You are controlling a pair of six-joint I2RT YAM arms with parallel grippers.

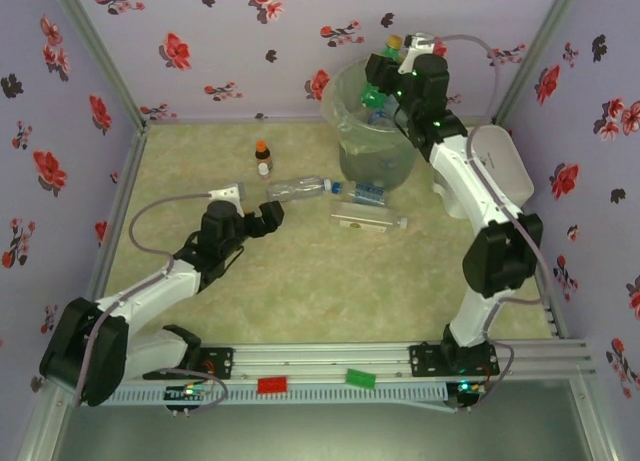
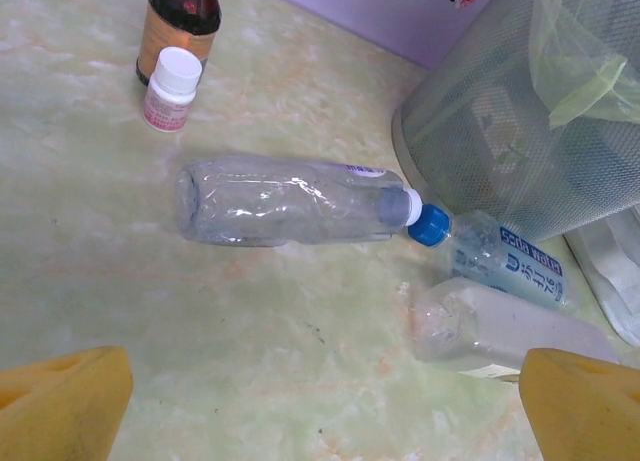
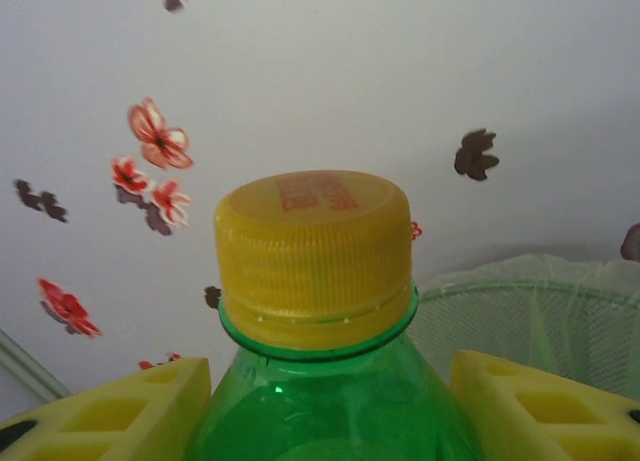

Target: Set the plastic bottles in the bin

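Noted ribbed yellow cap [image 3: 315, 256] on smooth green bottle [image 3: 320, 381], clamped between foam pads [image 3: 110, 416] of right gripper [image 3: 325, 421], raised at rim of round translucent bin [image 1: 375, 141]; found left gripper [image 2: 320, 401] spread wide, empty, over marbled pale-green table [image 1: 300, 301]; recorded crumpled clear bottle [image 2: 285, 201] lying on its side near bin, white-capped; logged lilac walls [image 1: 230, 41] patterned with red flowers.

The bin [image 1: 372, 163], a round translucent grey-green bucket lined with clear plastic, stands near the tabletop's far edge. A yellow-capped green bottle [image 3: 320, 406] is upright above it. Before the bin lie a crushed clear white-capped bottle [image 2: 280, 203], a blue-labelled bottle [image 2: 510, 266] and a flattened pale bottle [image 2: 500, 326].
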